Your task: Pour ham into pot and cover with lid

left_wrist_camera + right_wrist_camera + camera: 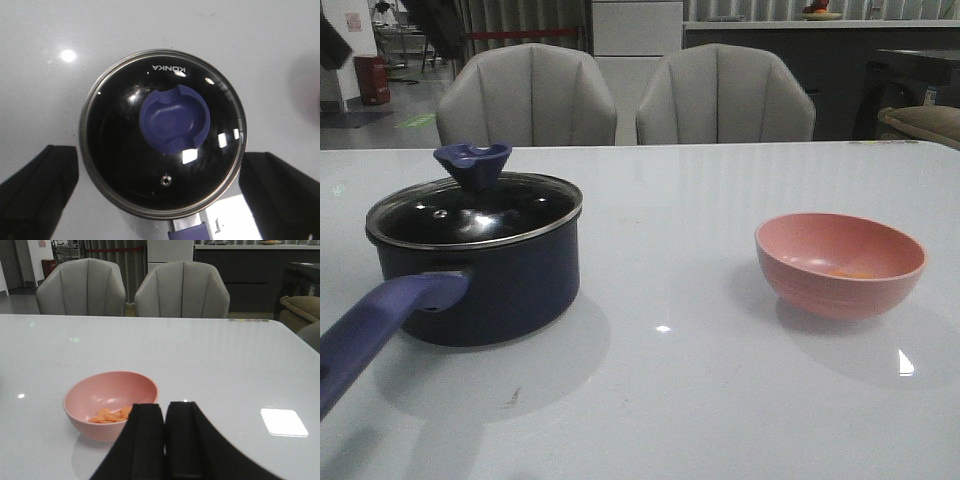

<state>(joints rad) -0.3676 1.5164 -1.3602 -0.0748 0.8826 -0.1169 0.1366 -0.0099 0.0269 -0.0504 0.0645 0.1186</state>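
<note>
We see the lid [475, 207] resting on the pot [480, 285], our left gripper [160, 192] spread wide above it, holding nothing. At three o'clock from the pot, well apart, ham [111, 415] lies in the pink bowl [840, 263]; our right gripper [165, 440] is closed and empty.

Lid [475, 208] on pot [490, 285] at left, ham [111, 415] in bowl [840, 264] at right
</note>
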